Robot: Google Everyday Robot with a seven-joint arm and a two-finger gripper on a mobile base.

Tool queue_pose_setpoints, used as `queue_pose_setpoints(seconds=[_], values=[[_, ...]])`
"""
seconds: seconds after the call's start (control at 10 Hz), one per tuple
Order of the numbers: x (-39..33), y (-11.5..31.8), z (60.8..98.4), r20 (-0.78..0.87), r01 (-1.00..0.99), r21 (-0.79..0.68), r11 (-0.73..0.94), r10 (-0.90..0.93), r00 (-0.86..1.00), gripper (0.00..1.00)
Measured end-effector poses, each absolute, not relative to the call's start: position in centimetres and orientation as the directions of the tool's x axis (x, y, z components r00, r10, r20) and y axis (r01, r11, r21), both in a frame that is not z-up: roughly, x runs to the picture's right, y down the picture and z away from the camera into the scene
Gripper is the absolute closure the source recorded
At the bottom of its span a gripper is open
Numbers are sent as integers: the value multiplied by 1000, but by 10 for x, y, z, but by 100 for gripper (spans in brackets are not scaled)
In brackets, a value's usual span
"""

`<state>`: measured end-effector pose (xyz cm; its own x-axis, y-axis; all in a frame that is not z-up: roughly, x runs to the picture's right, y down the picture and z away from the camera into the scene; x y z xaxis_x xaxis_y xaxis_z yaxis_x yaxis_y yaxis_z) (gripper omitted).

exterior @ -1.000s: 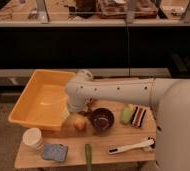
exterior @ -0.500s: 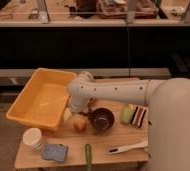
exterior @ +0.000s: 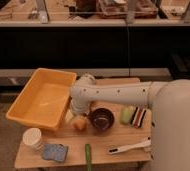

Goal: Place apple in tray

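Gripper (exterior: 75, 113): comes down toward small round pale yellow-orange apple (exterior: 79, 123) (whether it grips, cannot tell).
Apple: unmoved, beside deep rectangular yellow-orange plastic tray (exterior: 38, 102).

The gripper (exterior: 76, 114), above the apple (exterior: 79, 123), is hemmed at 3 o'clock by the bowl (exterior: 101, 119); the tray (exterior: 40, 97) at 10 o'clock is left unobstructed.

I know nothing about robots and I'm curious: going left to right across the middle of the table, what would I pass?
The tray → apple, with the gripper just above it in the picture → dark bowl → greenish-yellow fruit → striped object.
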<state>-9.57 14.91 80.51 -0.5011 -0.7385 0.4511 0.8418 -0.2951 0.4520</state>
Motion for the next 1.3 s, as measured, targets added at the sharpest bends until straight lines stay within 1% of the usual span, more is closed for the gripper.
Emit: queue_pose_setpoints(seconds=[0.2, 0.7, 1.3], values=[[-112, 161, 808, 451, 828, 465, -313, -721, -525, 27], [-121, 196, 831, 480, 816, 470, -336, -678, -556, 27], [-110, 207, 833, 504, 820, 458, -344, -660, -558, 27]])
